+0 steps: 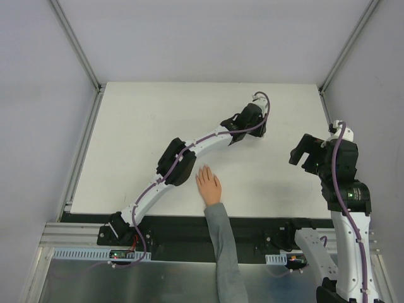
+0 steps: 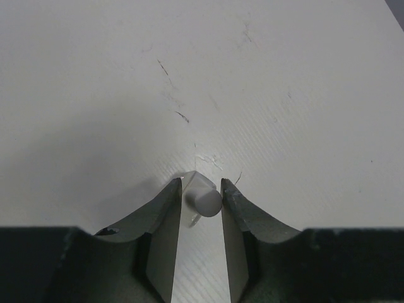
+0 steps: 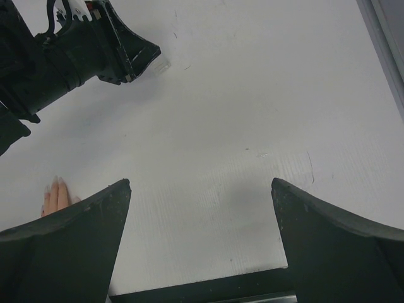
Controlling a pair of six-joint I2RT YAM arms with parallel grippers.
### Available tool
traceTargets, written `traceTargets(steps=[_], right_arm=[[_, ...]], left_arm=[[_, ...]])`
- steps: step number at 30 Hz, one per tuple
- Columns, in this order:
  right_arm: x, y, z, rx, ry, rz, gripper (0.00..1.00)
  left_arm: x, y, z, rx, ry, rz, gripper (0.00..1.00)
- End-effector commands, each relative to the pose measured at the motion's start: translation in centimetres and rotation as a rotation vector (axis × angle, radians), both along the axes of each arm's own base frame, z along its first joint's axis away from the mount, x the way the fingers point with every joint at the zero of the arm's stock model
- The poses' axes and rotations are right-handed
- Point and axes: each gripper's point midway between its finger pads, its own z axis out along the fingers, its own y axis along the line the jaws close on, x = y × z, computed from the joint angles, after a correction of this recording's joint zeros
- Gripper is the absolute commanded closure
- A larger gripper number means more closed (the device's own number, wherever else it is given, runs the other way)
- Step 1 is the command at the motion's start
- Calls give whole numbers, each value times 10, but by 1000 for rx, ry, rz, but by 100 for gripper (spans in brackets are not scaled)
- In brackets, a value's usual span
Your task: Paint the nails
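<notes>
Nails (image 1: 204, 170): too small to tell from skin in the top view; they sit at the tips of a pale peach-pink hand (image 1: 209, 188) lying flat, palm down, fingers together and pointing away from the arm bases, at the near-centre of the table (image 1: 145, 120). A grey knit-look sleeve (image 1: 222, 252) runs back off the near edge. In the R wrist view the fingertips show at far left, nails faintly paler and glossy.

L gripper (image 2: 201, 183): dark, wedge-shaped fingers w/ flat inner faces, drawn narrow either side of a small smooth white cylindrical cap (image 2: 203, 200) on a clear bottle; can't tell if the pads actually press it. It sits right of centre, well apart from the hand.

R gripper (image 3: 201, 183): matte black fingers spread wide, nothing between them, held above the table's right side.

Table top is matte white w/ fine ribbing and a few thin dark scratches. Plain pale grey walls (image 1: 38, 95) w/ metal corner struts (image 1: 76, 44) enclose it.
</notes>
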Motion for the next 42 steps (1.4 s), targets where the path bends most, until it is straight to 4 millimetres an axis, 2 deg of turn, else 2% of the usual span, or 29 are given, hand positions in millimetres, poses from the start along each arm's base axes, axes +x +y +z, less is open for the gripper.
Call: traceTargets(steps=[1,3,4,5,6,7,8,9,10,11,12,13,14,15,16,17,18,19,20,21,22,27,28,29,30,31,34,38,42], right_arm=[[2,1,6,-2,-13,15,4],[2,2,4,2,-7,17,4],[2,2,3,3,-4,20,4],[3,3,3,4,-1,21,4],[3,3,2,-16,3,46,4],[4,6,3,-15,2,63,4],[4,8,2,-14,-1,80,4],[7,11,6,-18,-22,110,4],[7,21,3,4,-31,166,4],[8,28,3,12,-47,207,4],[11,43,8,41,-82,289,4],[12,49,8,57,-86,323,4],[13,56,4,75,-82,361,4],[14,69,8,108,-101,434,4],[14,74,7,121,-102,459,4],[16,79,2,132,-88,480,4],[17,84,2,142,-96,503,4],[17,87,1,146,-98,521,4],[19,95,3,147,-116,557,4],[16,104,-1,168,-111,603,4],[14,112,-1,182,-114,642,4],[-12,178,-8,202,-114,967,4],[-18,187,-15,200,-105,1012,4],[-27,205,-11,202,-148,1097,2],[-32,215,-15,197,-162,1154,1],[-35,220,-27,190,-158,1181,1],[-28,235,-28,200,-221,1217,1],[-30,265,4,313,-332,1339,10],[-33,282,12,352,-362,1387,16]], left_arm=[[-3,-13,21,-55,-25,-31,72],[-2,-12,22,-57,-24,-35,89],[-1,-10,31,-69,-23,-33,97],[-3,-9,34,-75,-13,-33,100],[-6,-6,32,-72,7,-38,100],[-10,-3,54,-104,10,-67,100],[-13,0,64,-109,9,-80,100],[-20,9,56,-87,36,-89,100],[-29,14,92,-130,21,-133,100],[-31,23,102,-141,31,-148,100],[-42,33,96,-128,71,-172,100],[-51,43,131,-163,46,-197,100],[-61,52,141,-176,63,-235,100],[-71,66,129,-152,98,-245,100],[-84,78,165,-188,61,-266,100],[-95,87,174,-199,65,-296,100],[-104,102,161,-176,99,-292,100],[-117,116,190,-207,65,-310,100],[-130,123,196,-218,69,-342,100],[-142,137,181,-200,108,-348,100],[-155,150,205,-228,75,-361,100],[-215,201,211,-280,135,-398,100],[-219,209,212,-292,147,-390,100],[-226,215,203,-292,175,-384,100],[-235,221,214,-319,173,-384,100],[-240,224,215,-330,182,-388,100],[-258,230,222,-365,211,-421,100],[-264,236,228,-378,194,-414,100],[-263,238,238,-400,178,-380,100]])
